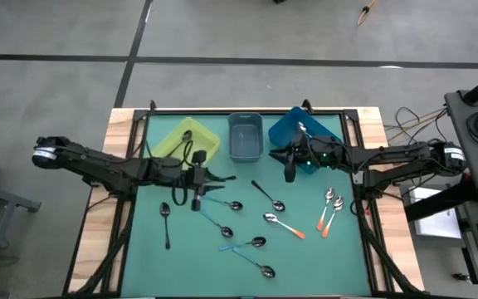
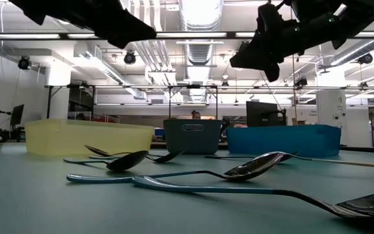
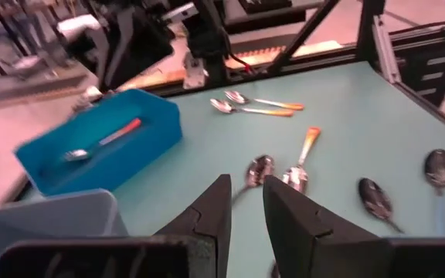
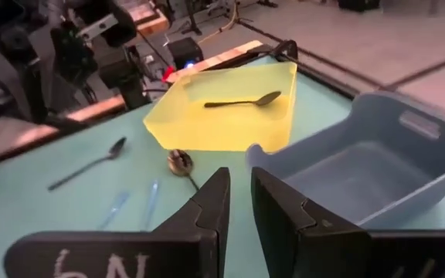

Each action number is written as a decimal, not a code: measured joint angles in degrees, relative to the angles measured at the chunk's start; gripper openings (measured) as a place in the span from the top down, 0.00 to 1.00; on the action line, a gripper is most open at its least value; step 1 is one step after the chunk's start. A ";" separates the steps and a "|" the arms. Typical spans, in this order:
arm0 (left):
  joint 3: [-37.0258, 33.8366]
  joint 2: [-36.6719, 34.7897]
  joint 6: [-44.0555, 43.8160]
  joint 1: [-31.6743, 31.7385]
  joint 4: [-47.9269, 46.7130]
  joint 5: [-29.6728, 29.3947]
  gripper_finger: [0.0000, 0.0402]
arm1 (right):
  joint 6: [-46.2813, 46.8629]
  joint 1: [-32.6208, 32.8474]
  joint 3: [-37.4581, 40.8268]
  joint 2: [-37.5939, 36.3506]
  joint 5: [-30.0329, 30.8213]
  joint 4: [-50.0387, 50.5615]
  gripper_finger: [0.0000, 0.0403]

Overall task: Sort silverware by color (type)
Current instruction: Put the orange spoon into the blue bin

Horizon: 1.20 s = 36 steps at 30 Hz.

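My left gripper [image 1: 222,178] [image 3: 246,202] hangs above the table's middle left, pointing toward the right edge. Its fingers are a narrow gap apart with nothing between them. My right gripper [image 1: 279,154] [image 4: 239,199] hangs near the blue bin [image 1: 305,133], pointing left, also narrowly open and empty. Several spoons lie flat on the green mat: light-blue-handled ones [image 1: 222,204], a black-handled one [image 1: 166,223] and another [image 1: 268,196], and orange-handled ones [image 1: 285,225] [image 1: 329,213]. One black spoon [image 4: 242,100] lies in the yellow bin [image 4: 230,116]. An orange-handled spoon [image 3: 103,143] lies in the blue bin [image 3: 149,127].
The grey-blue bin [image 1: 245,137] stands between the yellow and blue bins along the far edge and has nothing in it [image 4: 377,166]. A black frame [image 1: 247,110] runs round the mat. Bare mat lies at the near left corner [image 1: 131,266] and the near right corner.
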<state>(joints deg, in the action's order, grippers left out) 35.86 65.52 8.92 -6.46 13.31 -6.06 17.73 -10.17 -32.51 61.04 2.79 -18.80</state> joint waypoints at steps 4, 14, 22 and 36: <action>1.24 0.00 5.36 0.83 0.27 0.02 0.85 | 3.94 2.23 0.00 0.31 -0.35 1.34 0.88; -0.35 -1.16 13.14 5.04 9.84 16.82 0.89 | 15.61 11.54 -0.04 3.68 -0.28 2.38 0.88; -0.40 -0.96 8.52 7.15 9.55 17.12 0.90 | 26.82 18.35 -3.74 7.34 -0.20 13.90 0.88; -0.41 -1.26 9.08 7.41 3.42 16.78 0.90 | 32.38 22.38 -23.58 18.99 -3.65 52.68 0.88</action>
<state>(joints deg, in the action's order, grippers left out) 35.45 64.26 17.99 0.95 16.73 10.72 50.12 12.21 -56.10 80.03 -0.86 33.88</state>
